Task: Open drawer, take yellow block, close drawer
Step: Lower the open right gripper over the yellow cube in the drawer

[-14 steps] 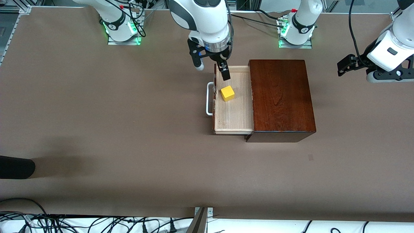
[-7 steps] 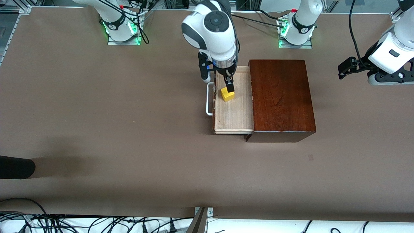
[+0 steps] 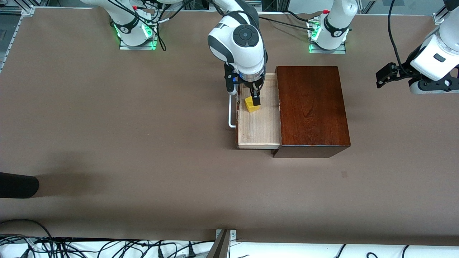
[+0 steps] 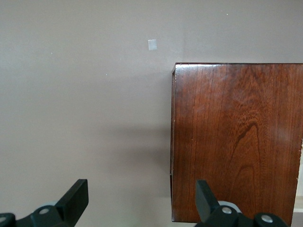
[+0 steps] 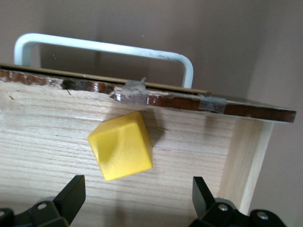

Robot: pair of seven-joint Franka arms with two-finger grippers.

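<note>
The drawer (image 3: 259,127) stands pulled out of the mahogany box (image 3: 312,107) toward the right arm's end of the table, its white handle (image 3: 230,111) leading. The yellow block (image 3: 251,106) lies on the drawer's pale wood floor near the dark front. My right gripper (image 3: 244,95) hangs open low over the drawer. In the right wrist view the yellow block (image 5: 122,145) sits just ahead of the right gripper (image 5: 137,196), apart from both fingers, beside the drawer's front (image 5: 180,100) and handle (image 5: 104,46). My left gripper (image 4: 142,201) waits open above the table beside the box (image 4: 236,142).
A dark object (image 3: 18,185) pokes in at the table's edge toward the right arm's end. A small mark (image 3: 344,174) lies on the brown table nearer the front camera than the box. Cables run along the table's near edge.
My right gripper has come down and moved over the drawer until it stands just above the yellow block. The left arm has barely shifted. The drawer and block have not moved.
</note>
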